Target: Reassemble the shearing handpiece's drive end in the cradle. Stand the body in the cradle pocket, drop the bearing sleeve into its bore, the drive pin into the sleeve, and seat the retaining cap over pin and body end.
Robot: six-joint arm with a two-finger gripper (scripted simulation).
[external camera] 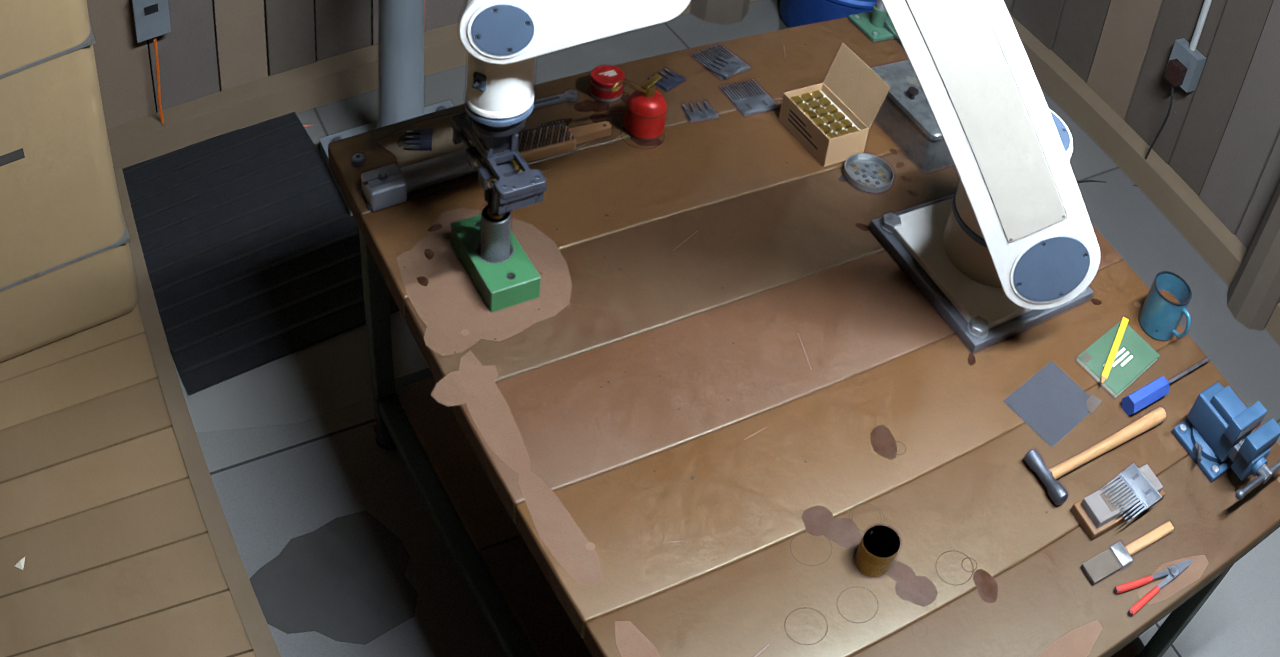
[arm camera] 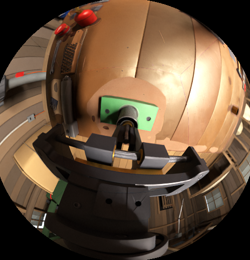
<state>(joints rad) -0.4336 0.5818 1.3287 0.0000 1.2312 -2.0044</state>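
Note:
The grey handpiece body (external camera: 495,237) (arm camera: 129,113) stands upright in the green cradle (external camera: 495,263) (arm camera: 128,112) near the bench's far left corner, with the brass rim of the bearing sleeve (arm camera: 127,123) showing in its bore. My gripper (external camera: 498,208) (arm camera: 126,135) is directly above the body. Its fingers are closed on the dark, slim drive pin (arm camera: 126,133), which points down into the sleeve's mouth. The pin's lower end is hidden inside the bore. The retaining cap (external camera: 877,550), a dark cup with a tan wall, sits open end up near the bench's front edge, far from the cradle.
Behind the cradle a long grey tool (external camera: 421,172) lies along the bench's back edge, beside a comb block, a red can (external camera: 645,113) and a red tin. A cartridge box (external camera: 828,112), the arm's base plate, a hammer (external camera: 1094,454) and a vice (external camera: 1228,432) occupy the right side.

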